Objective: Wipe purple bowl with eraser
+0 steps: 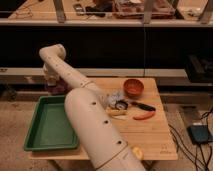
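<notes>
The purple bowl (pixel 56 88) is a small dark maroon bowl at the table's far left corner, just beyond the green tray. It is partly hidden by my arm. My white arm reaches from the bottom of the view up to an elbow at the upper left, then bends down. My gripper (pixel 49 76) hangs right above the bowl, clear of its rim. The eraser does not show; whether the gripper holds it is hidden.
A green rectangular tray (pixel 35 142) fills the table's left front. An orange-red bowl (pixel 133 87) stands at the back right. A black-handled tool (pixel 143 106), a red chili (pixel 144 116) and a yellow item (pixel 116 113) lie mid-table. A foot pedal (pixel 200 134) and cables lie on the floor at right.
</notes>
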